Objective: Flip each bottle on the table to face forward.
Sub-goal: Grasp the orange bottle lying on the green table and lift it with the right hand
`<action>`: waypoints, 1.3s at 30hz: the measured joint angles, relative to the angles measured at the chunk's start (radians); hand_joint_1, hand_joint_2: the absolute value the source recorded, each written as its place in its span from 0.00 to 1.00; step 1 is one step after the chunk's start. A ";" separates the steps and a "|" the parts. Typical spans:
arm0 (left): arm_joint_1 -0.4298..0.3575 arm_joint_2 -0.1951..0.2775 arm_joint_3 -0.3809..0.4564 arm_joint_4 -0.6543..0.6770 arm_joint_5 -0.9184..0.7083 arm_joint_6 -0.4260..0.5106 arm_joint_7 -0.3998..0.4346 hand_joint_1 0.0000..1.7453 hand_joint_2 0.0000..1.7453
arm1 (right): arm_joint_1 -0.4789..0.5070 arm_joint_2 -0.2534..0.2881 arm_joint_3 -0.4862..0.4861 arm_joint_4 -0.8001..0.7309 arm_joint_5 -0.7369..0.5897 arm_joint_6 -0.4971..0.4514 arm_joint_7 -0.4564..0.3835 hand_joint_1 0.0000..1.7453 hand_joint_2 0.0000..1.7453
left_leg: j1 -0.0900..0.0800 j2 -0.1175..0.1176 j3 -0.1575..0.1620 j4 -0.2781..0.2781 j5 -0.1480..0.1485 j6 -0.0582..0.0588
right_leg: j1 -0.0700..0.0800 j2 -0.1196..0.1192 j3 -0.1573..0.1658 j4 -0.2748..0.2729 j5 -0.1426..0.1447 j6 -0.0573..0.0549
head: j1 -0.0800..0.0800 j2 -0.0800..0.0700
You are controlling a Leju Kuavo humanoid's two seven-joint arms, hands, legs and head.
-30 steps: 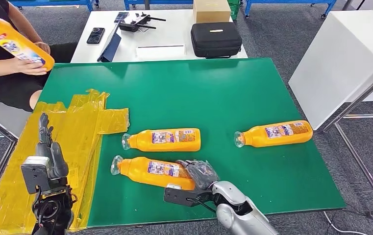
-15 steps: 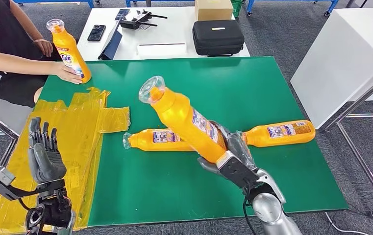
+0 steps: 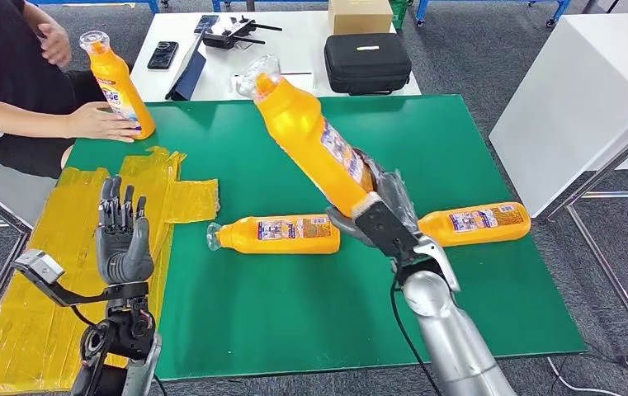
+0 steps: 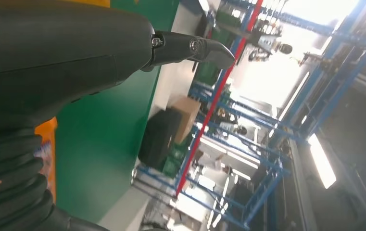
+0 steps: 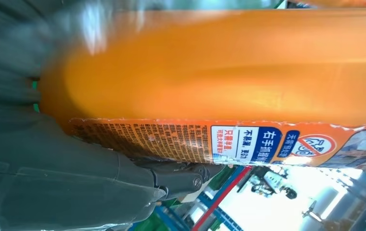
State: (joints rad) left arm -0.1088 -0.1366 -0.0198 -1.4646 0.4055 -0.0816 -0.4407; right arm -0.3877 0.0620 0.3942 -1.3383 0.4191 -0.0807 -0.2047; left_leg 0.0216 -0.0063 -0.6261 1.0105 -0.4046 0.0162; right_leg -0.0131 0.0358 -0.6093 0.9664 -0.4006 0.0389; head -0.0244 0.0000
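The left hand [image 4: 51, 82] is seen close up, entering from the picture's left edge. A thick dark thumb is extended, ending in a pointed tip [image 4: 214, 50], and a ribbed cover [image 4: 12, 192] is seen beside it. Nothing is held in the visible part of the hand. A green table surface [image 4: 104, 139] is shown beyond the hand. A small portion of an orange bottle [image 4: 48, 154] with a printed label is visible between the hand and the table. A black case [image 4: 157, 137] and a cardboard box [image 4: 185, 113] are located just beside each other past the table edge. Blue shelving racks [image 4: 248, 139] are visible in the brightly lit background.
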 joint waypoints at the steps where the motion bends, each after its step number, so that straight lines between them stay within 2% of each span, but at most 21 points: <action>1: -0.018 -0.004 -0.018 0.018 0.009 -0.002 0.000 0.00 1.00 | -0.037 0.022 0.016 0.063 0.015 -0.024 0.004 1.00 1.00 | 0.000 0.000 0.000 0.000 0.001 0.000 | 0.000 0.000 0.000 0.000 0.000 0.000 | 0.000 0.000; 9: -0.104 -0.027 -0.112 0.107 0.049 -0.005 0.004 0.00 1.00 | -0.204 0.181 0.120 0.437 0.112 -0.082 0.037 1.00 1.00 | 0.000 -0.001 -0.002 0.000 0.002 -0.001 | 0.000 0.000 -0.002 0.002 0.001 0.000 | 0.000 0.000; 15: -0.123 -0.034 -0.127 0.132 0.102 -0.024 0.021 0.00 1.00 | -0.257 0.263 0.212 0.570 0.127 -0.116 0.087 1.00 1.00 | 0.000 -0.002 -0.004 0.000 0.002 -0.001 | 0.000 -0.001 -0.005 0.002 0.000 0.000 | 0.000 0.000; 22: -0.153 -0.040 -0.139 0.182 0.144 -0.049 0.024 0.00 1.00 | -0.282 0.288 0.351 0.644 0.113 -0.197 0.154 1.00 1.00 | 0.000 -0.002 -0.005 0.000 0.002 -0.001 | -0.001 -0.001 -0.005 0.002 0.001 0.000 | 0.000 0.000; 29: -0.155 -0.041 -0.136 0.210 0.168 -0.047 0.034 0.00 1.00 | -0.272 0.290 0.479 0.665 0.168 -0.229 0.221 1.00 1.00 | 0.000 -0.002 -0.005 0.000 0.002 -0.001 | 0.000 -0.001 -0.006 0.002 0.001 0.000 | 0.000 0.000; 35: -0.127 -0.040 -0.120 0.208 0.169 -0.033 0.037 0.00 1.00 | -0.254 0.291 0.574 0.665 0.192 -0.238 0.254 1.00 1.00 | 0.000 -0.001 -0.006 0.000 0.002 -0.001 | 0.000 -0.001 -0.007 0.002 0.000 0.000 | 0.000 0.000; 39: -0.083 -0.038 -0.103 0.184 0.161 -0.019 0.037 0.00 1.00 | -0.235 0.291 0.631 0.657 0.223 -0.236 0.271 1.00 1.00 | 0.000 -0.001 -0.006 0.000 0.002 -0.002 | 0.000 0.000 -0.008 0.002 0.000 0.000 | 0.000 0.000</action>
State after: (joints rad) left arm -0.1913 -0.1746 -0.1231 -1.2806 0.5667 -0.1001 -0.4036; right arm -0.6224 0.3525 1.0251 -0.6814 0.6425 -0.3166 0.0665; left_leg 0.0218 -0.0070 -0.6321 1.0106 -0.4029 0.0146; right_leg -0.0133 0.0356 -0.6171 0.9679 -0.4003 0.0387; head -0.0245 0.0000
